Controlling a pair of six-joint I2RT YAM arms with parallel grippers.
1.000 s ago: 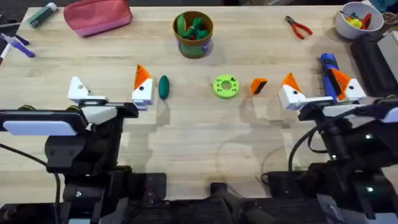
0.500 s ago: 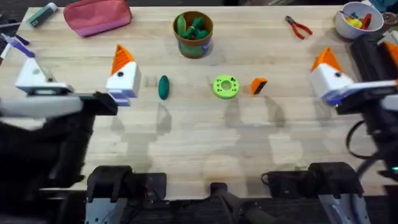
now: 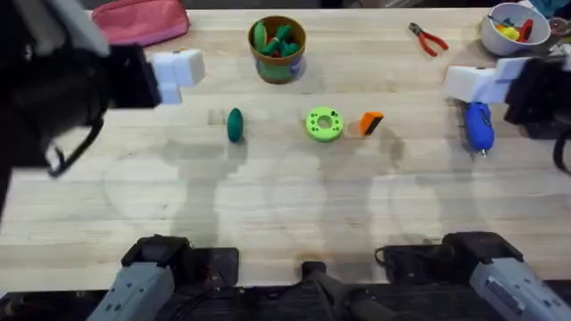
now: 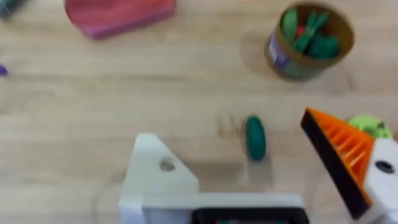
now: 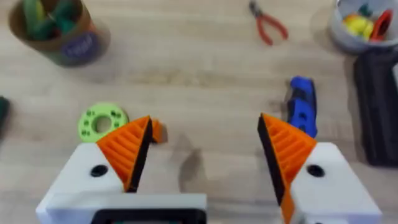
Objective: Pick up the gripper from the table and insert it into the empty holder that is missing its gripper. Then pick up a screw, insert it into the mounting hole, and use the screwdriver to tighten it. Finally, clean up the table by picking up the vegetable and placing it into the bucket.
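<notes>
Right now your left hand [image 4: 249, 186] stands wide open over the table [image 3: 285, 205]: one finger is the bare white holder [image 4: 158, 174] with an empty screw hole, the other carries an orange tip [image 4: 339, 155] with a black ribbed face. In the overhead view that arm is raised at the upper left, large and dark. Between the two fingers, on the wood, you see the vegetable [image 4: 254, 137], dark green and lying flat, apart from both fingers.

Your right hand [image 5: 205, 155] is also spread open, and both its white mounts bear orange ribbed tips. It hangs above the table at the right side.

The gripper [image 3: 370, 123] lies on the table just beside the bright green ring [image 3: 323, 124], on the ring's right (you can see its orange edge peeking from behind the right hand's finger in the right wrist view). The vegetable [image 3: 235, 125] lies well to the ring's left. The screwdriver [image 3: 477, 125] lies on the table near the right edge, below the right hand's white mount in the overhead view.

The bucket [image 3: 277, 48] stands upright at the far middle, holding green toy pieces. Red-handled pliers [image 3: 428, 38] and a white bowl [image 3: 510, 27] sit at the far right, a pink pouch [image 3: 138, 21] at the far left.
</notes>
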